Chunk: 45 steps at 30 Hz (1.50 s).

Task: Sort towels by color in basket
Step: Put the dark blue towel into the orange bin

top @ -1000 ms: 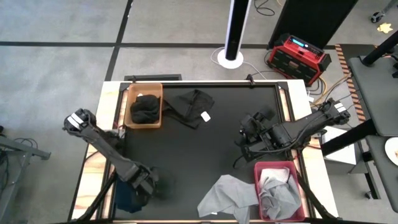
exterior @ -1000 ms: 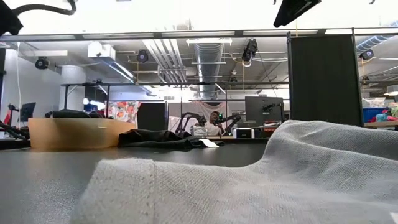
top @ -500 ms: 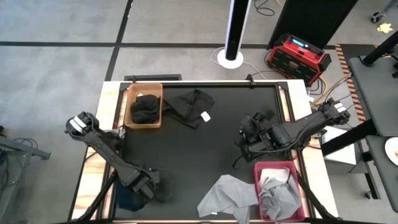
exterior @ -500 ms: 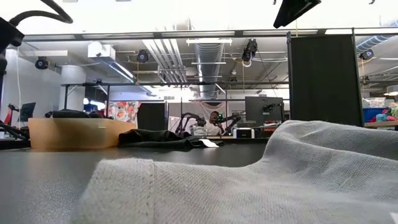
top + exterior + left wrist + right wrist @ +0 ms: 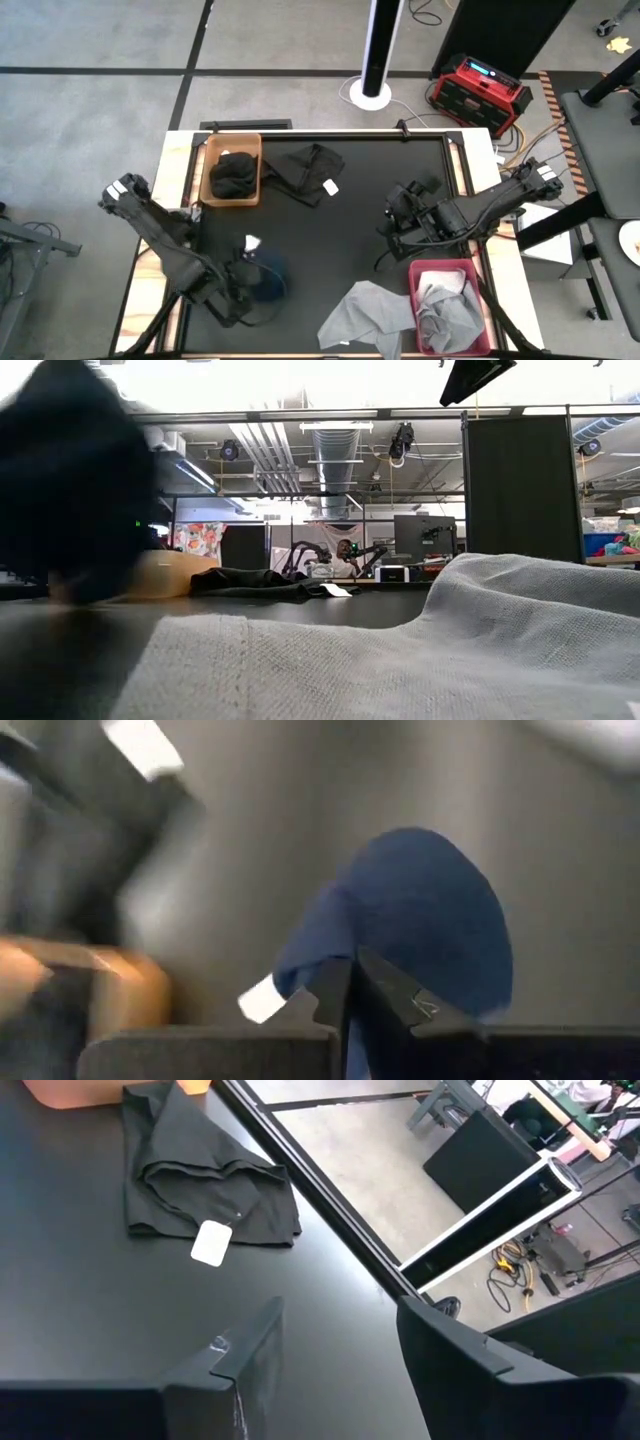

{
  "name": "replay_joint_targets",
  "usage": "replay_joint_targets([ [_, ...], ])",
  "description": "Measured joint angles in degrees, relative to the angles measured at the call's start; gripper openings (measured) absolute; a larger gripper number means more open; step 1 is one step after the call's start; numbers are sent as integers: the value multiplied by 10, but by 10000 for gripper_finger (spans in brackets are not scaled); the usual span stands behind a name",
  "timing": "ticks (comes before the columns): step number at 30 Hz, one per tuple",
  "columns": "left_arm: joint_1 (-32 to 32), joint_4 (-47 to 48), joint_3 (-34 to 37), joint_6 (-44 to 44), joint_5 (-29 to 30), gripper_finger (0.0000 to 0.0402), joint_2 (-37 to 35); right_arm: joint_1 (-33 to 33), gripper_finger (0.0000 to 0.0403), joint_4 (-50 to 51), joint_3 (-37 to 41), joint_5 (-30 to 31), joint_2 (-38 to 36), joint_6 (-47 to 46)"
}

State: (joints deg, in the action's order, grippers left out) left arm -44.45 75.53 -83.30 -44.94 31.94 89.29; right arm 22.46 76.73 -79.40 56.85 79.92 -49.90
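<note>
My left gripper point(image 5: 243, 284) is near the table's front left, shut on a navy blue towel point(image 5: 264, 276) that has a white tag point(image 5: 252, 241). The left wrist view shows this towel point(image 5: 420, 920) bunched just past the fingertips, and in the low view it is a dark blur point(image 5: 70, 480). My right gripper point(image 5: 398, 226) hovers open at mid right, its fingers point(image 5: 245, 1355) holding nothing. A black towel point(image 5: 310, 168) with a tag lies flat at the far middle. A grey towel point(image 5: 365, 315) lies at the near edge. My left gripper pinches a bunched fold of the navy towel point(image 5: 335, 945) between its two shut fingers, slanting down from the table's left side. The cloth bulges past the fingertips, with its tag point(image 5: 262, 1000) beside them. I cannot tell whether its lower end rests on the table.
A tan basket point(image 5: 208, 160) at the far left holds a black towel point(image 5: 234, 173). A red basket point(image 5: 418, 270) at the near right holds grey cloth point(image 5: 448, 312). Bare black tabletop point(image 5: 330, 240) lies between the arms. A red box and a white post stand on the floor beyond.
My left gripper has shut on the navy towel at the near left corner. It then rose, turned, and swung toward the table's middle. The towel has come off the corner with it and now hangs bunched farther in, its tag showing.
</note>
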Motion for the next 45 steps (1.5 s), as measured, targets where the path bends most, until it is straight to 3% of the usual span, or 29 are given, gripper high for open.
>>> replay_joint_targets([
  [5, -12, 29, -115, 66, 233, 0, -16, 0, 183, -2, 0, 0, 0, 0],
  [7, -9, 32, -139, 76, 295, 0, -24, 0, 186, -4, 0, 0, 0, 0],
  [9, 5, 31, -157, 73, 315, 0, -29, 0, 188, -4, 0, 1, 0, 0],
  [13, 40, 44, -183, 69, 284, 0, -30, 0, 191, -9, 0, 2, 0, 6],
  [18, 49, 55, -194, 70, 390, 0, -40, 0, 192, -12, 1, 2, 0, 15],
  [23, 81, 20, -191, 93, 299, 0, -50, 0, 196, -68, 1, 2, 0, 78],
  [28, 79, 15, -186, 95, 319, 0, -57, 5, 197, -262, 27, -8, 0, 262],
  [33, 81, -1, -182, 100, 320, 0, -58, 4, 206, -531, 79, -136, 1, 449],
  [36, 80, -19, -182, 114, 321, 0, -59, -2, 214, -708, 113, -182, 5, 537],
  [39, 81, -41, -182, 138, 321, 0, -57, -16, 226, -818, 135, -227, 14, 572],
  [45, 81, -95, -182, 200, 320, 0, -57, -55, 248, -898, 150, -286, 42, 545],
])
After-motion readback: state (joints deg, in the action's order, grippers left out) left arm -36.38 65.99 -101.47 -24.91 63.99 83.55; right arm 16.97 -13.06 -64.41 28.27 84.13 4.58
